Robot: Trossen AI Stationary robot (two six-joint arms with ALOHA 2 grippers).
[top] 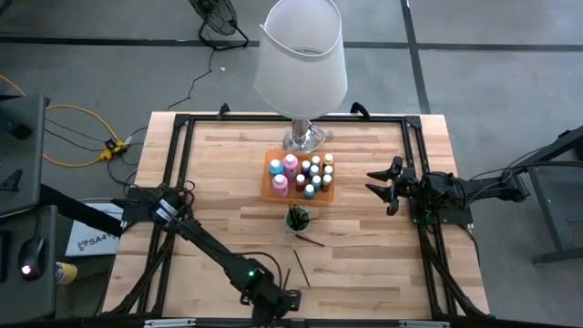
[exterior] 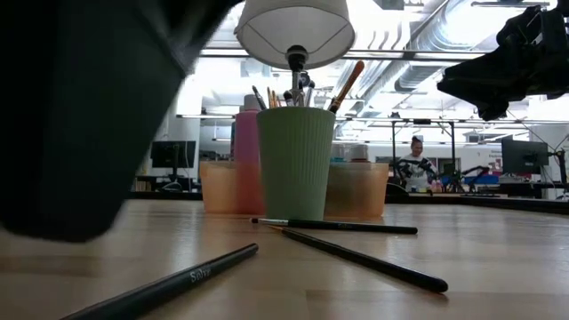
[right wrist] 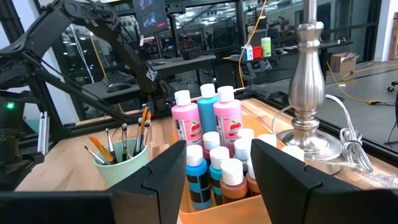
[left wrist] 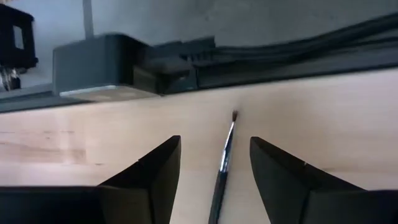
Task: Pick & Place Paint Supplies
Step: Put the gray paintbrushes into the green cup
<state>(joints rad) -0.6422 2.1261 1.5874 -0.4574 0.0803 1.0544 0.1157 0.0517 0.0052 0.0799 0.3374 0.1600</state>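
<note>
A thin dark-handled brush (left wrist: pixel 225 155) lies flat on the wooden table near its front edge. My left gripper (left wrist: pixel 215 140) is open over it, one finger on either side, and I see no touch. In the high view this gripper (top: pixel 284 296) is at the table's near edge. Two more brushes (top: pixel 301 270) (top: pixel 310 240) lie loose farther in. A green cup (top: pixel 297 219) stands mid-table with several brushes in it. Behind it, an orange tray (top: pixel 270 182) holds small capped paint bottles and taller pink and teal ones (right wrist: pixel 205 112). My right gripper (top: pixel 387 187) waits open at the right, level.
A big lamp with a white shade (top: pixel 303 50) stands on a silver base (top: pixel 305 138) just behind the tray. A black frame rail (top: pixel 296 119) runs round the table. The loose brushes lie between the cup and the near edge. A person (exterior: pixel 415 164) is far off in the room.
</note>
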